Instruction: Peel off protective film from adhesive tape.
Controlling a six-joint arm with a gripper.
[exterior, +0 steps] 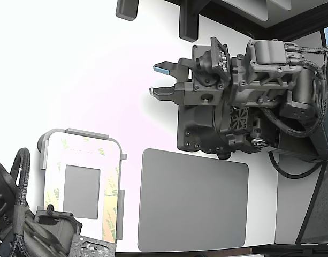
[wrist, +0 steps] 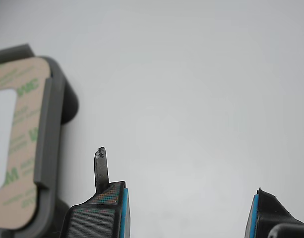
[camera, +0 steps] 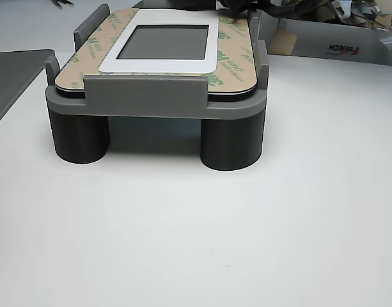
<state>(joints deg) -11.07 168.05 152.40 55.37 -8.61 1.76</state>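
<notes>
White table point(exterior: 89, 64) fills scene. Big dark grey mat point(exterior: 193, 201) lies flat near exterior view's bottom middle. Robot arm point(exterior: 249, 101) sits above mat, toward exterior view's right. Grey fixture point(camera: 157, 102) on round legs stands at exterior view's lower left, well apart from arm. White frame point(camera: 160, 62) with grey square panel point(camera: 165, 41) rests in fixture. Protective film point(camera: 237, 64), tan with green logos, lies flat on adhesive tape bordering frame. Gripper point(exterior: 162, 80) spread wide, blue-padded fingertips point(wrist: 123, 213) apart, holding nothing, over bare table.
</notes>
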